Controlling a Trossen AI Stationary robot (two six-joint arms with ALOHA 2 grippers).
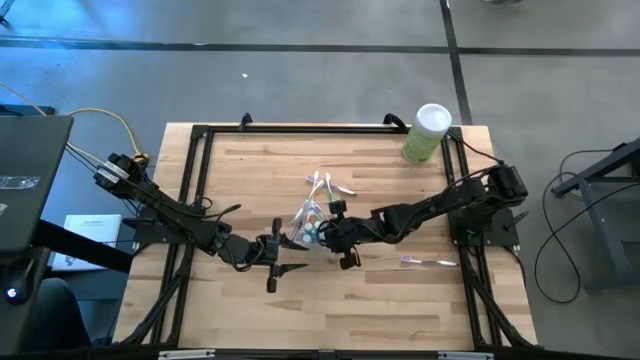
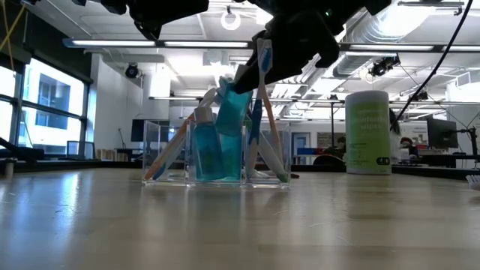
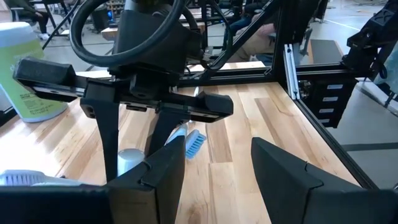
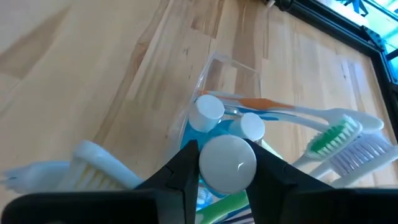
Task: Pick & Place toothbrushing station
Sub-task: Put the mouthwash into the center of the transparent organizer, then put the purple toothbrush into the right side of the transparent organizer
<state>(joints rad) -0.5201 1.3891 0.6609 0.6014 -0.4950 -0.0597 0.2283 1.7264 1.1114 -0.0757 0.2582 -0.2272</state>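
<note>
The clear cup stands upright on the wooden table, near the middle. Blue white-capped tubes and pastel toothbrushes lean in it. My right gripper hovers over the cup, slanting down from the table's right, shut on one blue tube. My left gripper stands open just left of the cup, nearly level, with nothing between its fingers. My right gripper pinches the blue tube at its white cap end, one finger on either side of the cap. The fingers come slanting down from the table's right. The tube hangs tilted below them, and its lower end reaches into the cup among the other tubes.
A tall pale-green canister stands at the far right corner. Loose toothbrushes lie just beyond the cup, and another toothbrush lies near the right arm's base. A black frame rims the table.
</note>
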